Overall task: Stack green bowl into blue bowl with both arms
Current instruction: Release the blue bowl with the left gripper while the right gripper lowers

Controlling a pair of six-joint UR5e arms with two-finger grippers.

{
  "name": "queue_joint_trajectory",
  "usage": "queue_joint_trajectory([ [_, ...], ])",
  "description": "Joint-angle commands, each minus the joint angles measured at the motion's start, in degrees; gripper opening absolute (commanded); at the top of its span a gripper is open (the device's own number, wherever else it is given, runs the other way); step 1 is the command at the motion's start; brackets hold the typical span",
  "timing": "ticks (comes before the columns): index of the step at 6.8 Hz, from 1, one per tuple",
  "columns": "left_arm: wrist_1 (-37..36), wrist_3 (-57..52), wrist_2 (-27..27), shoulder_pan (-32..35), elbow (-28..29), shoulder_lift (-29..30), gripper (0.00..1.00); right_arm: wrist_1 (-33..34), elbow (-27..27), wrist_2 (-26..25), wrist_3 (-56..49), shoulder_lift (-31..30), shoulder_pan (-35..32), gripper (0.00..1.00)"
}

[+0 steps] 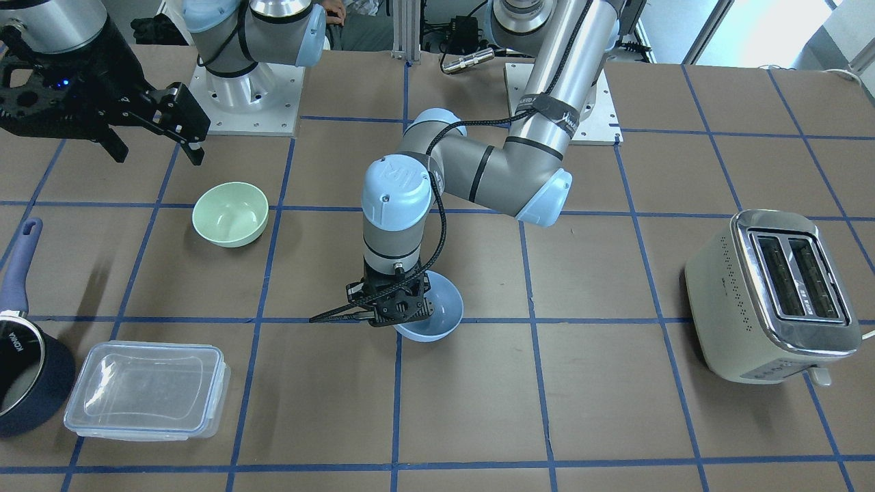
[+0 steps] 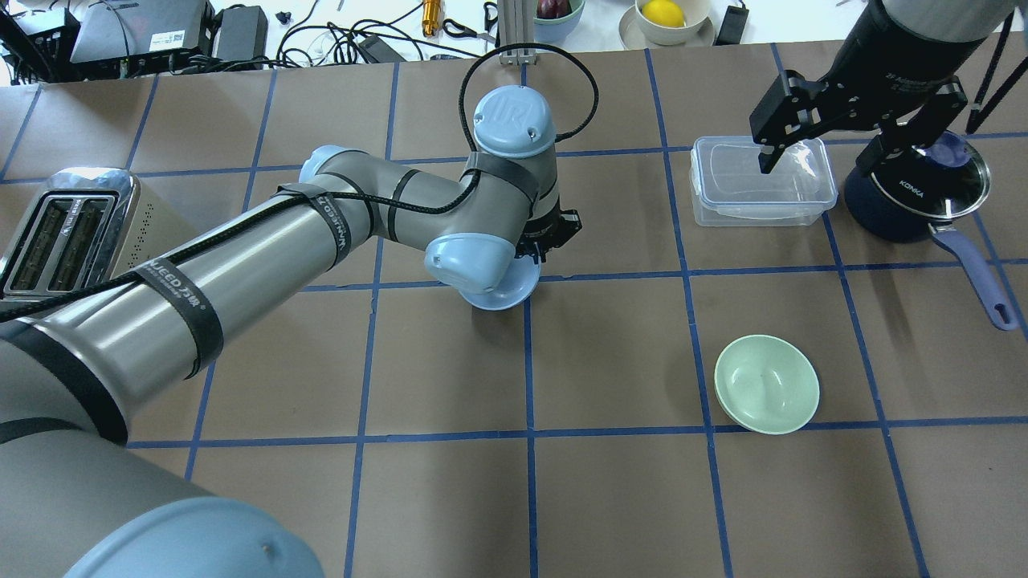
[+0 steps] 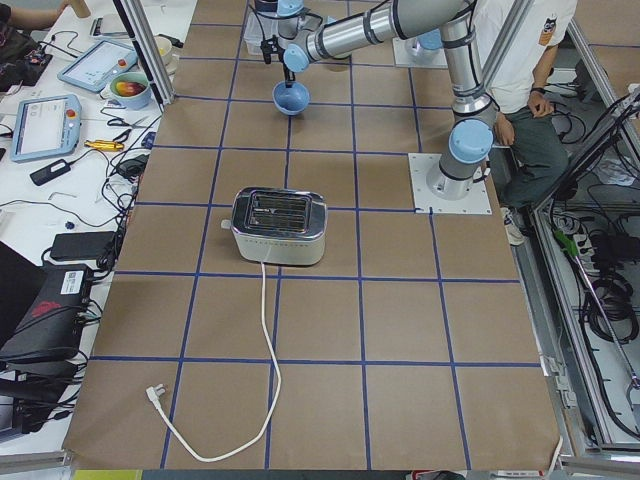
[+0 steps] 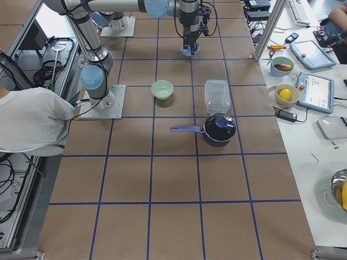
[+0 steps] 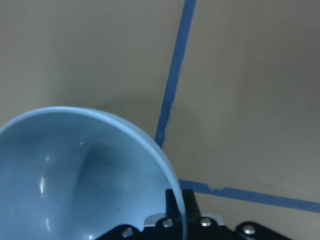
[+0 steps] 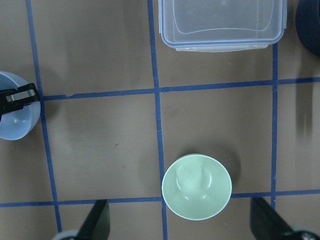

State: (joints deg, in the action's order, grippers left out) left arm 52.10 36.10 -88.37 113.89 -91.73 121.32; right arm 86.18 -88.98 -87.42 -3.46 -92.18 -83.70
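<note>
green bowl (image 2: 767,384) sits upright and alone on the bench (image 2: 610,498), at about 4 o'clock from the blue bowl (image 2: 502,293) in the overhead view and well apart from it. blue bowl is near the bench's middle, one side of its rim pinched by the left tool (image 1: 396,311), whose fingers are closed on it. right tool (image 2: 819,156) hangs spread wide with nothing in it, at 1 o'clock from the green bowl, above the clear box (image 2: 759,181) and saucepan (image 2: 891,221).

brown table (image 1: 478,410) gridded with blue tape (image 1: 396,410), cluttered white bench (image 4: 320,151) beside it
</note>
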Motion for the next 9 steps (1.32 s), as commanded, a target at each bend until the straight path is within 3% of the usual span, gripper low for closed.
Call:
queue_joint_trajectory([
  [1, -4.94, -1.02, 0.39, 0.72, 0.59, 0.76, 0.99, 1.17, -7.64, -3.17, -6.7, 0.24, 1.25, 1.0],
  [2, -6.73, -5.82, 0.05, 0.11, 0.59, -1.33, 1.0, 6.84, -15.01, -6.15, -7.17, 0.07, 3.26, 1.0],
  [3, -3.18, -11.08, -0.57, -1.98, -0.36, -4.57, 1.0, 10.72, -21.0, -6.01, -8.74, 0.24, 5.89, 0.99],
  [5, 9.01, -28.91, -1.45, -11.97, 0.15, -13.69, 1.0, 21.96, -33.3, -8.18, -13.06, 0.15, 10.56, 0.97],
  [6, 18.47, -38.46, -1.71, -17.33, -0.11, -18.18, 1.0, 26.8, -37.89, -8.72, -13.15, 0.07, 12.75, 0.97],
  [7, 23.0, -42.56, -0.93, -22.95, 0.32, -22.92, 1.0, 31.37, -40.89, -8.12, -13.07, 0.15, 13.47, 0.8],
  [9, 32.49, -40.17, -1.1, -22.84, -0.8, -31.11, 1.0, 37.12, -45.57, -8.03, -13.07, 1.03, 13.65, 0.17],
])
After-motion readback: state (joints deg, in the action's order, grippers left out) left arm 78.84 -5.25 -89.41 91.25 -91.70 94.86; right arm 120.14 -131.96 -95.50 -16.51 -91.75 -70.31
